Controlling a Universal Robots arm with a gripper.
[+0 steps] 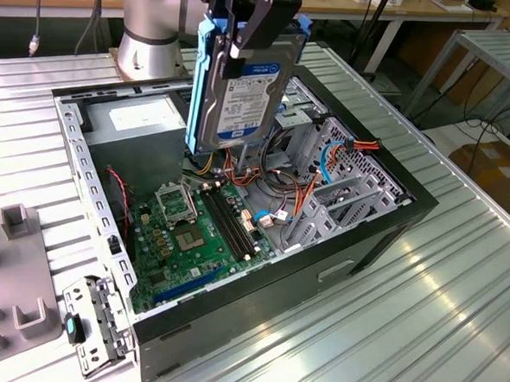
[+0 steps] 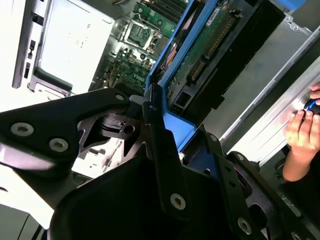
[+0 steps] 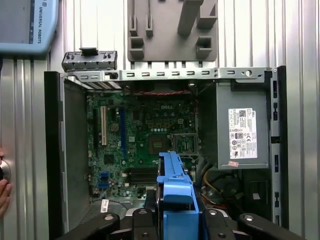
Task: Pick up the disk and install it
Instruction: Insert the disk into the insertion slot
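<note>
The disk, a silver hard drive with a white and blue label in blue carrier rails, hangs upright above the open computer case. My gripper is shut on its top end, black fingers clamped on the blue carrier. In the second wrist view the disk shows its green circuit side, with the gripper holding the blue rail. In the first wrist view the blue carrier sticks out from the gripper over the motherboard. The disk's lower end hovers near the metal drive cage.
The grey power supply fills the case's back corner, with cables beside the cage. A grey fixture plate and a loose metal bracket lie at the exterior view's left. A person's hand holds a round silver object beside the case.
</note>
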